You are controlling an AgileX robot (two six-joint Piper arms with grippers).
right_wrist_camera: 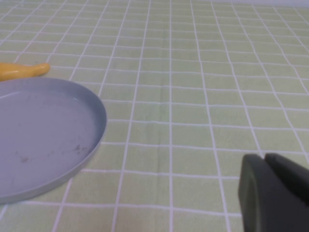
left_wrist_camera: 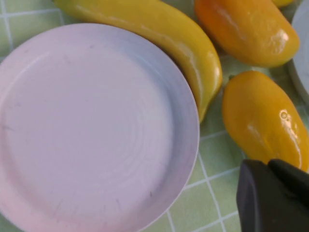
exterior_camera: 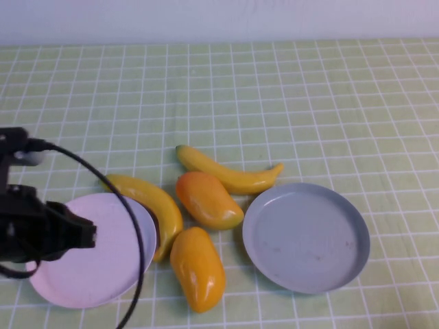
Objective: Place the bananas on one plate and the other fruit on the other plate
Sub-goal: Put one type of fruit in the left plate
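Note:
Two yellow bananas lie on the cloth: one [exterior_camera: 230, 175] behind the grey-blue plate [exterior_camera: 305, 236], the other [exterior_camera: 154, 205] against the rim of the pink plate [exterior_camera: 89, 274]. Two orange-yellow mango-like fruits lie between the plates, one [exterior_camera: 208, 200] in the middle and one [exterior_camera: 197, 267] nearer the front. Both plates hold nothing. My left gripper [exterior_camera: 86, 233] hovers over the pink plate, shut and empty. In the left wrist view it [left_wrist_camera: 268, 163] is close to the nearer fruit [left_wrist_camera: 263, 116]. My right gripper [right_wrist_camera: 264, 156] is shut and empty, beside the grey-blue plate [right_wrist_camera: 43, 135]; it is out of the high view.
The table is covered by a green checked cloth [exterior_camera: 274, 89]. A black cable [exterior_camera: 130, 212] loops from the left arm across the pink plate. A pale wall runs along the far edge.

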